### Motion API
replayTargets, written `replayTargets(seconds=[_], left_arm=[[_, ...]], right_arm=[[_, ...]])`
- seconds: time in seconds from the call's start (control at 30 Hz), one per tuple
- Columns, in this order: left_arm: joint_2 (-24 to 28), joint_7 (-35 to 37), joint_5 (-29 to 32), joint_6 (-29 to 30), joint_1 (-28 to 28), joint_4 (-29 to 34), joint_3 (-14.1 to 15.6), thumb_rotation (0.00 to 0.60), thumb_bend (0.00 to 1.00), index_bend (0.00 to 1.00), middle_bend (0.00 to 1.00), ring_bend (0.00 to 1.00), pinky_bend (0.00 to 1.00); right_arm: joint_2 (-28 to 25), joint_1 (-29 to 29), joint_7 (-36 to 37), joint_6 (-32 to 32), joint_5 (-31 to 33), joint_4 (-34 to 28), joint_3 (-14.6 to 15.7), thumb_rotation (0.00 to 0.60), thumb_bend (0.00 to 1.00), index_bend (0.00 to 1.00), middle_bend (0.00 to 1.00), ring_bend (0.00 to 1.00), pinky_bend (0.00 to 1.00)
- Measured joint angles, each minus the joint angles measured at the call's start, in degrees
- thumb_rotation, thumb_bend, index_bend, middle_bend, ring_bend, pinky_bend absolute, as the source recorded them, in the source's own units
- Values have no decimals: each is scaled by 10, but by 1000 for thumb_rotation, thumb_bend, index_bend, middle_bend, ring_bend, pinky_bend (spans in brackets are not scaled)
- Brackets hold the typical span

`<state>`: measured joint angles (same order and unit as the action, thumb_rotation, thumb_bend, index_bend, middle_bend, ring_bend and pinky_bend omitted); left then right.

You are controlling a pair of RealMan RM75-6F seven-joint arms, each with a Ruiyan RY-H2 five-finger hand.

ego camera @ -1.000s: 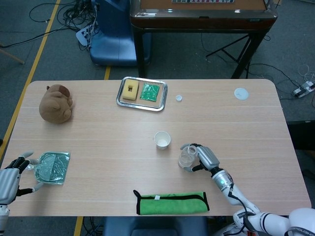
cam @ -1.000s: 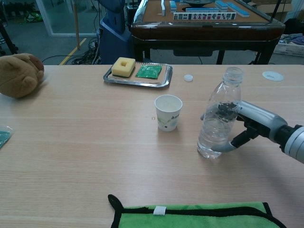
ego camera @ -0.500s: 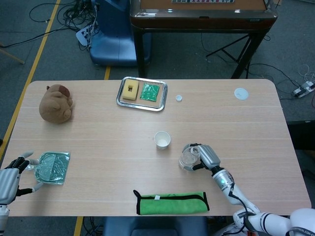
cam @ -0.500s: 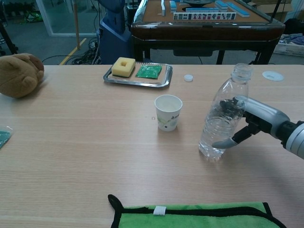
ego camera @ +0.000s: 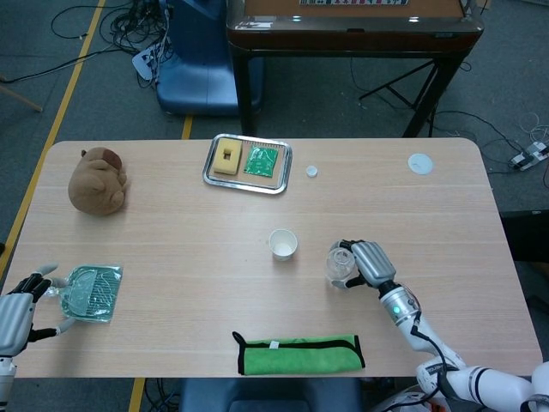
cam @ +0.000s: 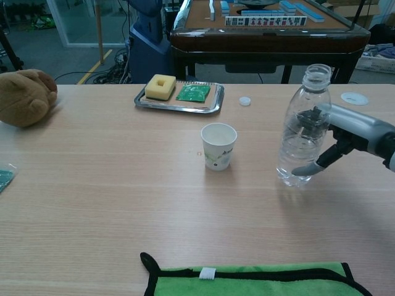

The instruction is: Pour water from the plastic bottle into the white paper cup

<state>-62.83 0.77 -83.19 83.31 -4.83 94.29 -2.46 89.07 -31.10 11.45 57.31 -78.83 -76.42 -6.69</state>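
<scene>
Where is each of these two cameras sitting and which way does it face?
Head view: high above the near table edge, looking steeply down on the wooden table; shows the right hand gripping the clear plastic bottle and the left hand.
Chest view: low at the near edge, looking across the table; shows only the right hand on the bottle.
Shared: bottle, white paper cup, metal tray, green cloth.

Right hand grips with curled fingers; left hand rests spread.
</scene>
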Motion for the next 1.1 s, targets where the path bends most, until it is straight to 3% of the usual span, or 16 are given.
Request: replayTargets(seconds=[0.5, 1.1], left_arm=[[5, 6, 1, 4, 0, 4, -4, 600, 68, 383, 189, 272, 494], [20, 25, 7, 12, 4, 13, -11, 600, 68, 383, 189, 272, 494]], right_arm=[[-97, -28, -227, -45, 162, -103, -35, 600, 162, 552, 562, 446, 449], [-79, -115, -443, -54, 335, -110, -35, 600, 183, 573, 578, 463, 462]])
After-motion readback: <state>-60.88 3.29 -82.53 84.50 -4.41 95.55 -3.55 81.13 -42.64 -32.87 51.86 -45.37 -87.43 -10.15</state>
